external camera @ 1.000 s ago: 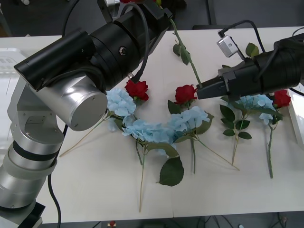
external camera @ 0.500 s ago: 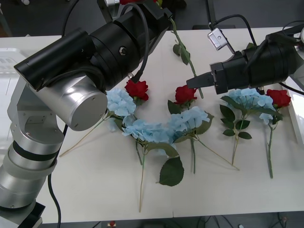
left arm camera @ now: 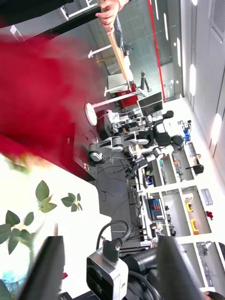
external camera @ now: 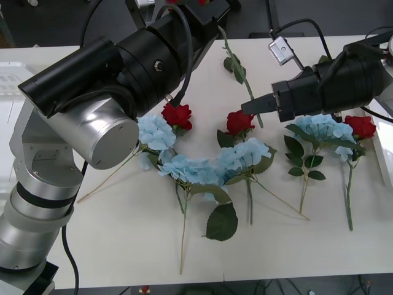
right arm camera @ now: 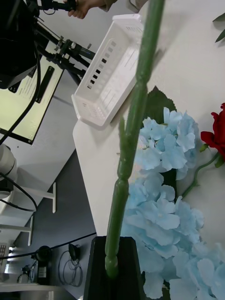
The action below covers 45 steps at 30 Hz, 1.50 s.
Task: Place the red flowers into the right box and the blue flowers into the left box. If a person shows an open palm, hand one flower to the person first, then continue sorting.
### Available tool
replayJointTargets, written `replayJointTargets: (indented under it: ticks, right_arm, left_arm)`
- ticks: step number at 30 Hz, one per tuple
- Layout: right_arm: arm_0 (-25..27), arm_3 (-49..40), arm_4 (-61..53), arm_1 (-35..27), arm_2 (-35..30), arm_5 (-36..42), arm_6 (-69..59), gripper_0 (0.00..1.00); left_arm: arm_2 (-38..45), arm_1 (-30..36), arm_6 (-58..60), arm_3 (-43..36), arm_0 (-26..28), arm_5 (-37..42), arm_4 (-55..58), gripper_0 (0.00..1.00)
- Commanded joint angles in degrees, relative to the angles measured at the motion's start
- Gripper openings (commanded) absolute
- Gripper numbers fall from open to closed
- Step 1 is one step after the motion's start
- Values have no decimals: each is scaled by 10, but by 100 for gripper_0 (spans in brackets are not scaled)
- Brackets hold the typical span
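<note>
A red flower hangs from the top of the front view, its green stem [external camera: 236,64] slanting down over the table. My right gripper [external camera: 247,107] is shut on the lower end of that stem [right arm camera: 136,108]. My left gripper [external camera: 209,9] is up at the far edge with its fingers [left arm camera: 176,265] spread, and the rose head [left arm camera: 42,89] is a red blur close above them. Three more red flowers [external camera: 177,115] [external camera: 239,121] [external camera: 362,126] and several blue flowers [external camera: 184,167] [external camera: 322,129] lie on the table. The left box [external camera: 9,80] [right arm camera: 110,70] sits at the left edge, the right box [external camera: 387,147] at the right edge.
My bulky left arm [external camera: 92,104] reaches across the left half of the table, covering much of it. Long stems and a large loose-looking leaf [external camera: 222,222] spread toward the front edge. The right arm's wrist camera [external camera: 282,50] and cable stand above the right-hand flowers.
My right gripper moved a little left at the hanging stem and shut on it. The left gripper's fingers at the top edge have spread a little.
</note>
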Motion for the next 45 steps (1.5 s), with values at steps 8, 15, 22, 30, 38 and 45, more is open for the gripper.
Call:
replayJointTargets:
  ticks: [8, 15, 22, 30, 38, 45]
  right_arm:
    - [-27, 39, -2, -83, -10, 18, -41, 0]
    - [-27, 146, 41, -153, -33, 17, -31, 0]
    - [-27, 226, 125, -218, -74, 17, -14, 0]
    - [-27, 348, 166, -261, -76, 9, 1, 0]
    - [-17, 480, 225, -265, -75, -45, 117, 0]
    - [47, 489, 247, -248, -72, -146, 139, 0]
  left_arm:
    - [-6, -8, -7, -19, -25, -9, -5, 100]
    - [-6, -8, -7, -19, -25, -9, -5, 100]
    - [-6, -8, -7, -19, -25, -9, -5, 100]
    - [-6, -8, -7, -19, -25, -9, -5, 100]
    - [17, 67, -11, -24, -20, -10, 8, 100]
    - [46, 162, -78, -27, 0, -8, 119, 100]
